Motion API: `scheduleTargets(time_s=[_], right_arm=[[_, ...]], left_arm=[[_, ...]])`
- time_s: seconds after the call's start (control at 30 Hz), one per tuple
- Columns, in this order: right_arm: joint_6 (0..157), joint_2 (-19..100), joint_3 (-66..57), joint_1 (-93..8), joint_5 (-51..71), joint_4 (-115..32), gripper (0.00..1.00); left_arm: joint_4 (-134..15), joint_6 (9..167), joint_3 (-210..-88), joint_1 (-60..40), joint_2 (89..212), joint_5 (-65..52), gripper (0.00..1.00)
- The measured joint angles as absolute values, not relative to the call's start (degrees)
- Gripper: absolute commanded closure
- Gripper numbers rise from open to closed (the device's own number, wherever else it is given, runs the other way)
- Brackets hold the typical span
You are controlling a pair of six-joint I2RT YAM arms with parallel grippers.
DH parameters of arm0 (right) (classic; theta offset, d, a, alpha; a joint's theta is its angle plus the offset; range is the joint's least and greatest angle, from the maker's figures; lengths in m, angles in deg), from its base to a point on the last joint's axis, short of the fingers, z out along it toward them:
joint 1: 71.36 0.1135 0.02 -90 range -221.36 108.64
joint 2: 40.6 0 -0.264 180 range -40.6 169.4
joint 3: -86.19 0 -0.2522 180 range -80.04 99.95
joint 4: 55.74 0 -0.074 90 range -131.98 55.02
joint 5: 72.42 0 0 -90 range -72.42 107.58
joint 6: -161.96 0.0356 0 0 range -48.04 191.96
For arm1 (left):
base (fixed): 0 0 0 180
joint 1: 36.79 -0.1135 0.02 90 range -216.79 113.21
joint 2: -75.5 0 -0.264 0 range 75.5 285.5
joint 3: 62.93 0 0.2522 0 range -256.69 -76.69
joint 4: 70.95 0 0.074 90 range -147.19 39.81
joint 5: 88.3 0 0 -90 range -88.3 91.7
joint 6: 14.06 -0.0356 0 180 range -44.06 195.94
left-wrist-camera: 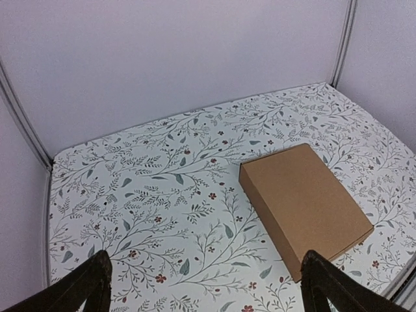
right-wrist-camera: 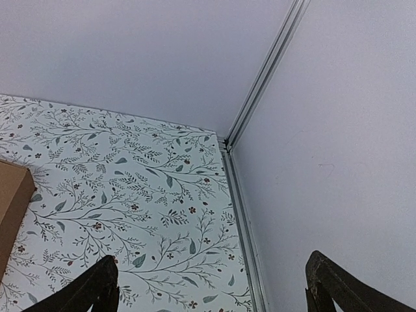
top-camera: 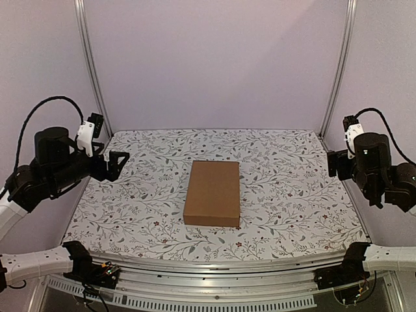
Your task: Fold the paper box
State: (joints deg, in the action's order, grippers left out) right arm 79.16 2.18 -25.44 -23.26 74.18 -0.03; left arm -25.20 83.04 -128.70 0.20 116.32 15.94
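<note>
The paper box (top-camera: 212, 192) is plain brown cardboard, closed into a shallow rectangular shape, lying flat in the middle of the floral table. The left wrist view shows the paper box (left-wrist-camera: 303, 201) at centre right, and one corner of the paper box (right-wrist-camera: 12, 208) shows at the left edge of the right wrist view. My left gripper (top-camera: 117, 165) hangs open above the table's left side, well left of the box, with nothing between its fingers (left-wrist-camera: 91, 286). My right gripper (top-camera: 333, 164) is raised at the table's right edge, open and empty, both of its fingers (right-wrist-camera: 97, 289) low in frame.
A floral cloth covers the table (top-camera: 143, 208). Plain lilac walls close in the back and sides, with aluminium posts (top-camera: 338, 65) in the rear corners. A metal rail (top-camera: 214, 266) runs along the near edge between the arm bases.
</note>
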Motion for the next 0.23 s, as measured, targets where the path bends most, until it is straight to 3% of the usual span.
scheduleTargets(time_s=[0.23], right_arm=[[79.23,3.78,-25.44,-23.26,74.68,-0.09,0.01]], left_arm=[[-25.18,83.36,-128.70,-1.06,118.24,14.76,0.00]])
